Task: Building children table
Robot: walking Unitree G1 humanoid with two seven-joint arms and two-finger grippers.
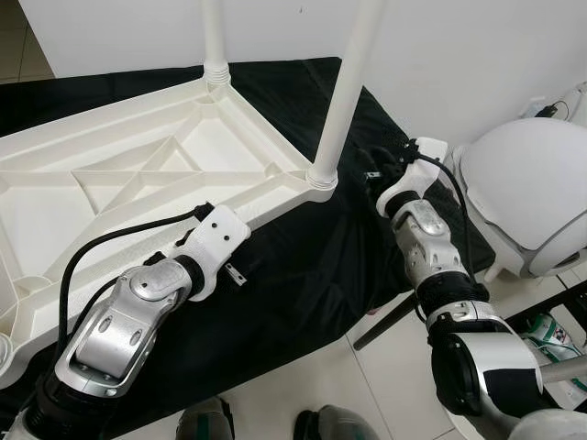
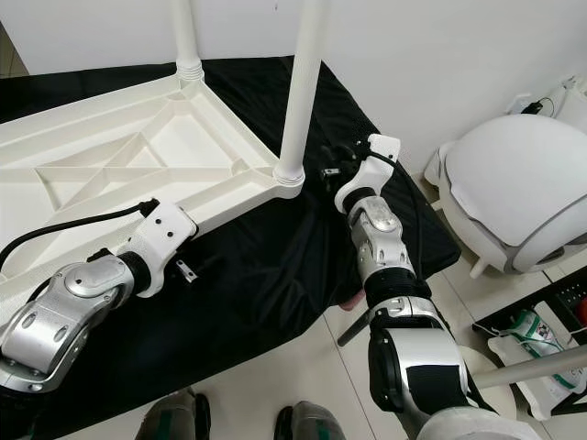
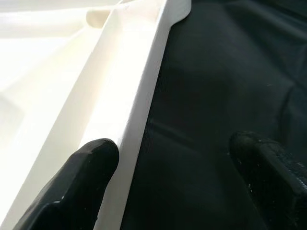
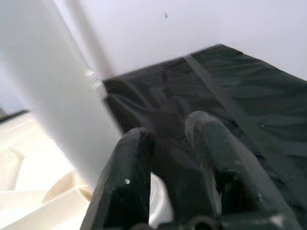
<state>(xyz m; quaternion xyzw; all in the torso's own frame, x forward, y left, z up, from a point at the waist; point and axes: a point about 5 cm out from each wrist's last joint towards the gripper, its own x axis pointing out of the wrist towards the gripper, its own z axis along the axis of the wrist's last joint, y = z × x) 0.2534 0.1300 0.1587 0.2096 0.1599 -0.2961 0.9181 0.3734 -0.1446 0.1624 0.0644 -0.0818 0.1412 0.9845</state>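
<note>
The white plastic table (image 1: 138, 165) lies upside down on a black cloth (image 1: 303, 275), ribs facing up. Two white legs stand in its corners, one far (image 1: 213, 41) and one at the near right corner (image 1: 344, 92). My left gripper (image 3: 172, 153) is open and straddles the table's near rim (image 3: 139, 96): one finger (image 3: 86, 167) sits inside the rim, the other (image 3: 268, 163) over the cloth. My right gripper (image 4: 170, 127) is close beside the base of the near leg (image 4: 53, 96). Its fingers (image 4: 134, 158) are apart with nothing between them.
A large white domed object (image 1: 532, 192) stands on the floor at the right, close to my right arm. Packets (image 1: 550, 335) lie on a dark rack at the lower right. A white wall (image 1: 459, 55) runs behind. My feet (image 1: 206, 422) stand on pale tiles at the cloth's near edge.
</note>
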